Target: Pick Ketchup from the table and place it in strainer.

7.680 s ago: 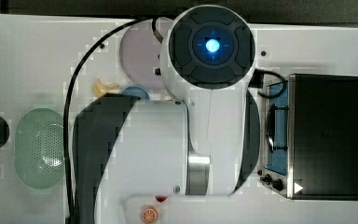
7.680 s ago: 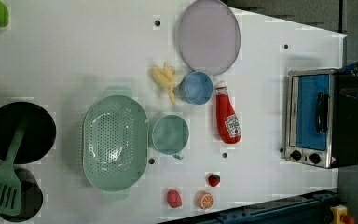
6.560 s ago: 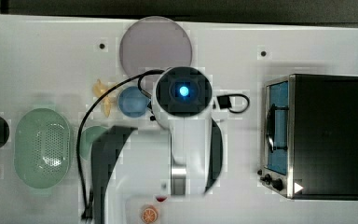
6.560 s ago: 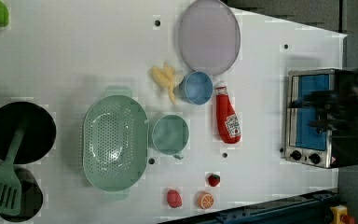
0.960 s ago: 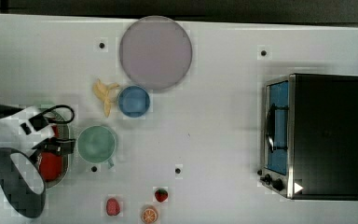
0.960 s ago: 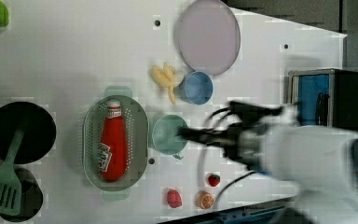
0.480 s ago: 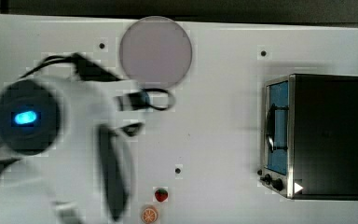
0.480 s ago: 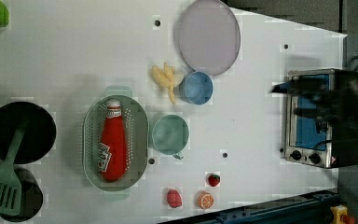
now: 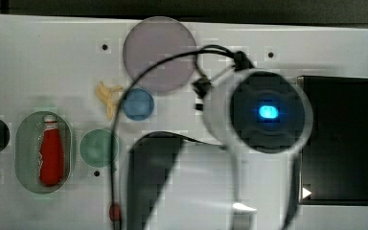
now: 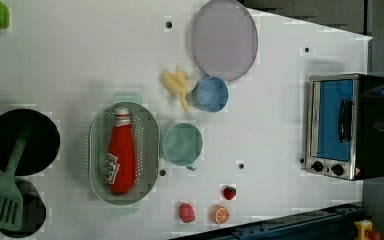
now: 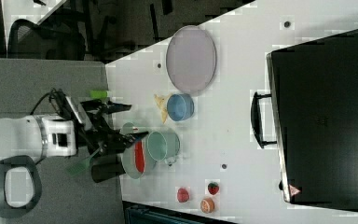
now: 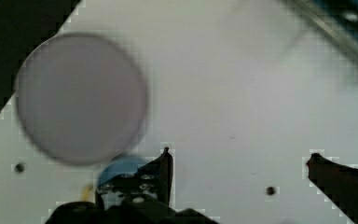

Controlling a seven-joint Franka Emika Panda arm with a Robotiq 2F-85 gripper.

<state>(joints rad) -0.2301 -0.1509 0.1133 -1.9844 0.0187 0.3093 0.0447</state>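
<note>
Left view: slim red Ketchup (image 10: 120, 156), perforated oval strainer (image 10: 151, 145)

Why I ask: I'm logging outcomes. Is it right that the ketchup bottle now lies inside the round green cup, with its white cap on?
Not quite. The left view shows the Ketchup lying inside the strainer, not the green cup beside it. Its white cap is on.

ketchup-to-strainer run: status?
Done: the Ketchup lies flat inside the strainer, cap toward the left view's top. In hand: nothing; the gripper is open and empty above bare table beside the purple plate. Left: nothing visible.
</note>
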